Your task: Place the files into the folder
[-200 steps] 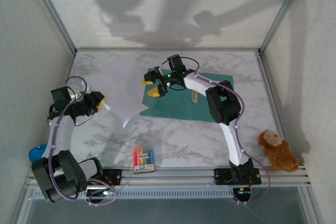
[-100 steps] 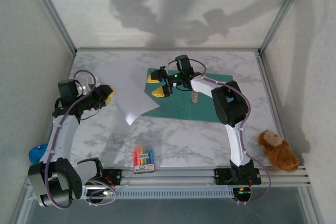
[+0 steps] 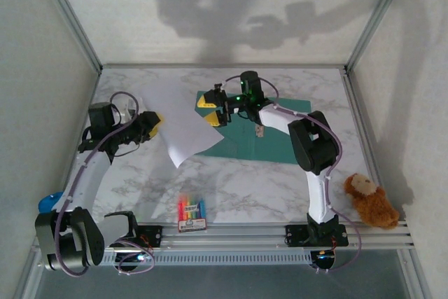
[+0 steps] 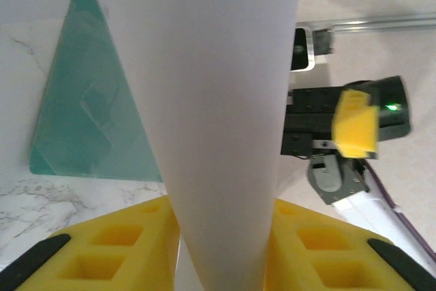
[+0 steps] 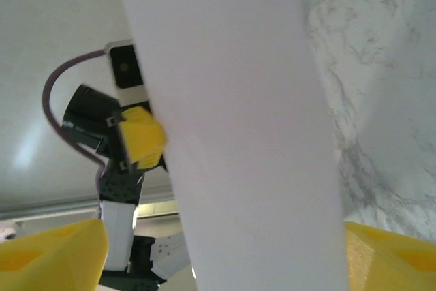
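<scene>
We see the left fingers [image 3: 153, 124] partly open around the left edge of one white file [image 3: 183, 132], holding it up off the counter [image 3: 266, 187]. The right fingers [image 3: 210, 110] stand wide apart around the file's other edge and do not squeeze it. The file hangs over the left side of the green folder [image 3: 276, 141], which lies flat on the counter.

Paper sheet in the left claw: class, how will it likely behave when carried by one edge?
Probably floppy: the paper sheet bows and curls away from the left claw. Likely very light, since one edge grip holds it up.
</scene>
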